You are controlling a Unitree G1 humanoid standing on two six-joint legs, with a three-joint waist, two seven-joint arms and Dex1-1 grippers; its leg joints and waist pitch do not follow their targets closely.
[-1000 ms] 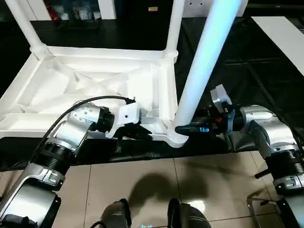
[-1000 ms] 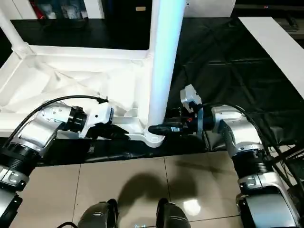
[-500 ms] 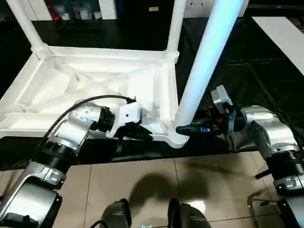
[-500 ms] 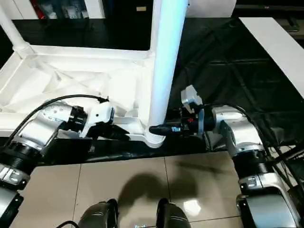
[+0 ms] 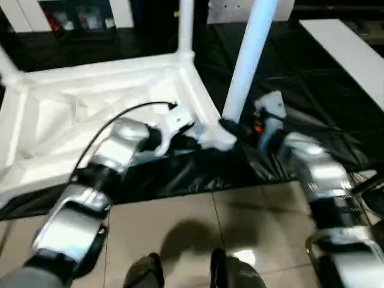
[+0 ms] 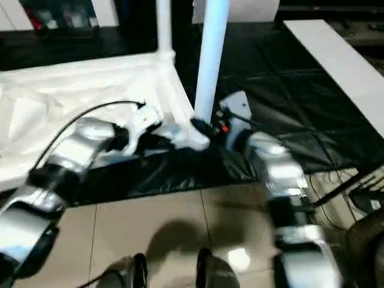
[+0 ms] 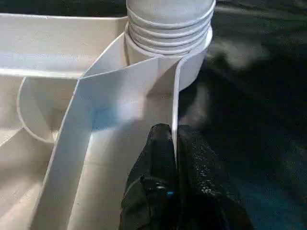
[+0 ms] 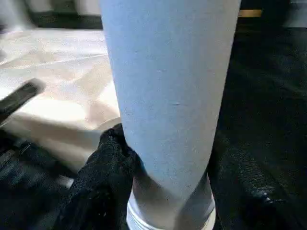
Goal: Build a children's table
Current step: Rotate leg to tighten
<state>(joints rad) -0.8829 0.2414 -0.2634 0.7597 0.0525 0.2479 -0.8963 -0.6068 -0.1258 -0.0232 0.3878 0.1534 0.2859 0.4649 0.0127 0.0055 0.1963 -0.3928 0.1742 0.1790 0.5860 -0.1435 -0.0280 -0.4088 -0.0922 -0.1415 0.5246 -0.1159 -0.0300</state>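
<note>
The white table top lies upside down on a black cloth, ribbed underside up. A long white leg stands in the near right corner socket. A second leg rises at the far right corner and a third at the far left. My left gripper is shut on the thin rim wall just beside that socket. My right gripper is shut on the leg's base, one black finger on each side, just above the ribbed end.
The black cloth covers the work table under and right of the white table top. Beige floor tiles lie in front, with my feet at the bottom edge. A white board lies at the back right. Cables and a stand sit at the right.
The whole picture has shifted and tilted, so the camera has moved. Both grippers keep their holds at the near right corner, which now sits higher in the picture.
</note>
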